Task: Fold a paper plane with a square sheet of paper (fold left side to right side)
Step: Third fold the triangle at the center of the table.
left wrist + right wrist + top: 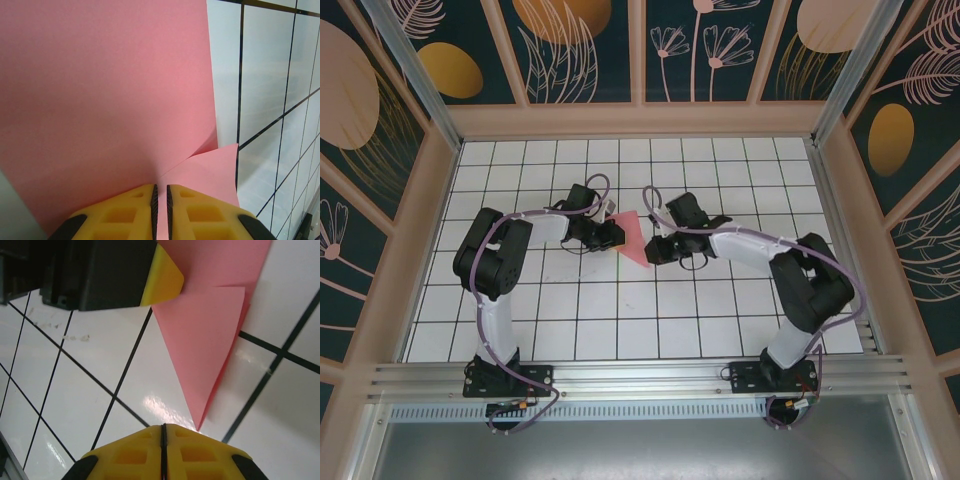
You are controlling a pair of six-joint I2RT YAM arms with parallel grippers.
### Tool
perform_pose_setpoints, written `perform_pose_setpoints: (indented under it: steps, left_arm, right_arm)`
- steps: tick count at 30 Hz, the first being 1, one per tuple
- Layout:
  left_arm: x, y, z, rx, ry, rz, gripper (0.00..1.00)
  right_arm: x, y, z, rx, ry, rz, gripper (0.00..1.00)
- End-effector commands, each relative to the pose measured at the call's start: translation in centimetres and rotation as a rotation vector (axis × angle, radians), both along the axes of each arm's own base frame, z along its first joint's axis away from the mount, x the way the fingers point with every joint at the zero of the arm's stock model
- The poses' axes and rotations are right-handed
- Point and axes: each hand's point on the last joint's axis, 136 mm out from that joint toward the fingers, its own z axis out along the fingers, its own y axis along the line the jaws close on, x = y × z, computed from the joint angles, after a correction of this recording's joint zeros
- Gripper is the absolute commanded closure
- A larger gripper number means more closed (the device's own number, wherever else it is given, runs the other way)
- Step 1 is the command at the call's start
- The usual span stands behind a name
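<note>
Plainly, the sheet of paper [632, 238] lies on the white gridded worktop [720, 310] between the two arms. It is already creased into a pointed shape. Its long axis runs from the far side toward the near side, with the sharp tip at the near end, leaning slightly toward the right arm.

The left fingers [609, 236] come at it from its left edge. In the left wrist view they are drawn almost together, with the pink paper [100, 100] running straight into the thin slot between them (a crease converges on that slot), but they are still slightly apart, not pinching the sheet.

The right fingers [130, 457] are pressed flat against each other with nothing between them. The paper's tip [197, 426] sits just beside them but apart, pointing their way. Whether they touch the worktop I cannot tell. That same view shows one triangular flap lying over a lower layer, with a yellow left fingertip [165, 280] at the sheet's wider end.

The coming fold seems to turn on that axis. The left edge would have to travel across it toward the right arm, which is nearer the tip and well placed to pin it.
</note>
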Motion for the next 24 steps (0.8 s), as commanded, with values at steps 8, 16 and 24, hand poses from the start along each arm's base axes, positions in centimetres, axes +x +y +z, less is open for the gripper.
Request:
perform_pose_setpoints:
  steps: [8,16,24]
  left_arm:
    - [-1.3,1.6,-3.4,0.124,0.053,0.012,0.82]
    - [-0.3,1.2,-0.7,0.096,0.001,0.015,0.77]
    - [-0.8,0.2,4.7,0.034,-0.077,0.016,0.78]
  right_arm:
    - [0.1,1.2,-5.1,-0.063,0.115,0.002,0.91]
    - [-1.5,-1.1,-8.3,-0.187,0.17,-0.022,0.92]
    - [-1.6,-2.3,-9.2,-0.248,0.176,-0.052,0.92]
